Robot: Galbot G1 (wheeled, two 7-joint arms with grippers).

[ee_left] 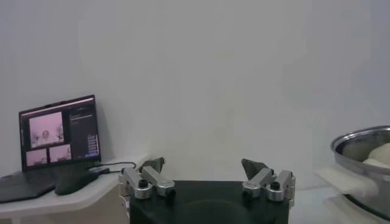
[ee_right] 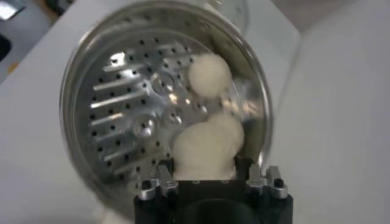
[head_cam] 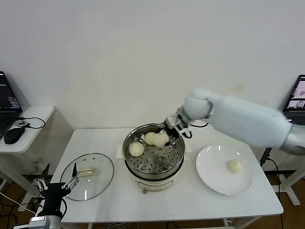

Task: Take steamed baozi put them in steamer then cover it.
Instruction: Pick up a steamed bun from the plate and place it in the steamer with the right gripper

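Holding a baozi (head_cam: 162,139) over the steamer (head_cam: 177,161), right tool (head_cam: 168,132); no writing legible.

Open room on the steamer (head_cam: 153,157) tray's front and right half. Back-left of the tray filled by three baozi (head_cam: 136,149) and the right gripper (head_cam: 170,130) with its arm over the back rim. Bare table (head_cam: 190,200) in front. Glass lid (head_cam: 88,175) blocking the left side, plate (head_cam: 214,179) the right.

glass lid (head_cam: 88,176) and white plate (head_cam: 214,179) lie on the table (head_cam: 190,205).
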